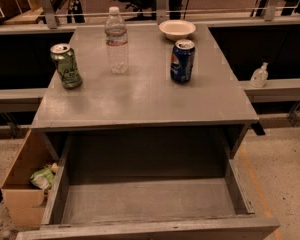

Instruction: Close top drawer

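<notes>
The top drawer (150,228) of the grey cabinet (140,99) stands pulled far out toward the camera. Its inside is bare and its front panel runs along the bottom edge of the camera view. The knob is hidden from this angle. My gripper is not in view anywhere in the camera view.
On the cabinet top stand a green can (66,66), a clear water bottle (116,41), a blue soda can (182,60) and a white bowl (177,29). A tan cardboard box (22,194) holding a green bag (42,176) sits left of the drawer. A small sanitizer bottle (259,75) stands on the right ledge.
</notes>
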Controlling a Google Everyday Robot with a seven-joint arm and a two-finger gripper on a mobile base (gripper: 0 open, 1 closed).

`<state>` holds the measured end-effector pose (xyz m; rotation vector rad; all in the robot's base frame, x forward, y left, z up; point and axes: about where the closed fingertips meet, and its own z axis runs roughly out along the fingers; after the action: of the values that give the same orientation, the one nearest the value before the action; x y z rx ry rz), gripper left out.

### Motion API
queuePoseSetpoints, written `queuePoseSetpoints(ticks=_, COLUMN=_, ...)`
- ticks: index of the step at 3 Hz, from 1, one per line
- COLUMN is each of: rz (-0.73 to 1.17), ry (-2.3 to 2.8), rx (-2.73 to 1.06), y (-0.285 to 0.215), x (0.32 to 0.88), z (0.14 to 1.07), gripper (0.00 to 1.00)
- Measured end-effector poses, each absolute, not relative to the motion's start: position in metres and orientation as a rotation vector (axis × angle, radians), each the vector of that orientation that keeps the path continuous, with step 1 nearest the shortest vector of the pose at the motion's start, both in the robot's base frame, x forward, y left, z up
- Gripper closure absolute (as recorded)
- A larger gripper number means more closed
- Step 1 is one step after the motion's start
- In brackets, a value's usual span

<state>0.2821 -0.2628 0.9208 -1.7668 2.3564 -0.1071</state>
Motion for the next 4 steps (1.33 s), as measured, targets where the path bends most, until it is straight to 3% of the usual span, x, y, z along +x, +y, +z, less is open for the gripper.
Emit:
queuePoseSetpoints(ticks=1, rz=-0.119, ry=2.347, rx=-1.766, y=-0.260, x=0.282, z=0.923, gripper=0.49)
queuePoseSetpoints(ticks=3, rz=-0.129, ry=2.335, rx=-1.761, y=-0.253, x=0.271, z=0.910, gripper=0.95)
queuePoseSetpoints(ticks=4, rz=-0.135, ry=2.289, rx=-1.726, y=-0.227, x=0.231, z=0.863, gripper=1.00)
